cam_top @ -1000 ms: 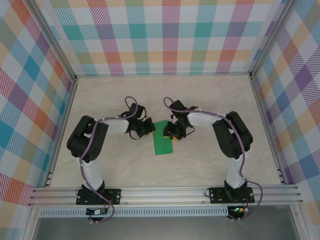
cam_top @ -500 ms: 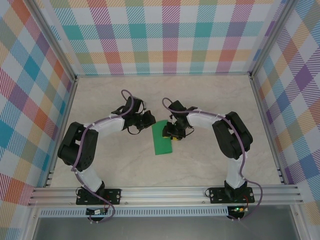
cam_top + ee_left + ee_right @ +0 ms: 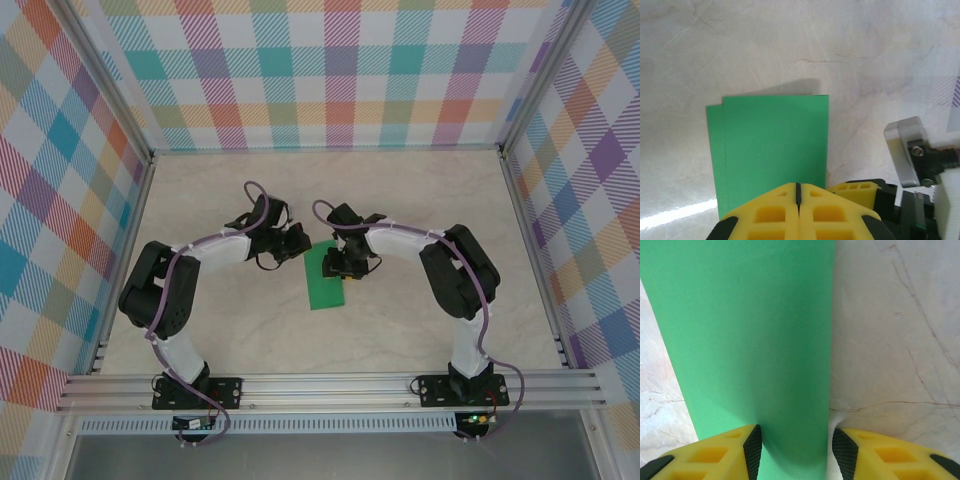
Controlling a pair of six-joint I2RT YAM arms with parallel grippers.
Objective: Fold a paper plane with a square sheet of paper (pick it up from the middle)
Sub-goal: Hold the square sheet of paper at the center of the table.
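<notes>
Two arms lean in toward the middle of a pale, marble-patterned table (image 3: 420,200), boxed on three sides by checked walls (image 3: 340,80), with a metal rail (image 3: 330,385) along the near edge where their bases are bolted. Between them lies the green paper (image 3: 325,288), folded into a narrow rectangle with its long sides running near to far. It looks to lie flat on the table. From the left wrist the green paper (image 3: 775,145) shows two layers, the lower one peeping out as a thin strip along one long side. The left gripper (image 3: 298,246) sits just left of the paper's far end. Seen from its own wrist, the left gripper (image 3: 798,197) has its yellow fingers pressed tight together with nothing visible between them. They hide the paper's closest edge, so I cannot tell whether they touch it. The right gripper (image 3: 338,267) hangs over the paper's far right corner and covers it from above. In its wrist view the right gripper (image 3: 795,450) has its jaws spread, black pads facing each other across the green paper (image 3: 745,330), one finger over the sheet and the other just off its edge. A silver bracket (image 3: 905,150) on the right gripper crowds the edge of the left wrist view.
</notes>
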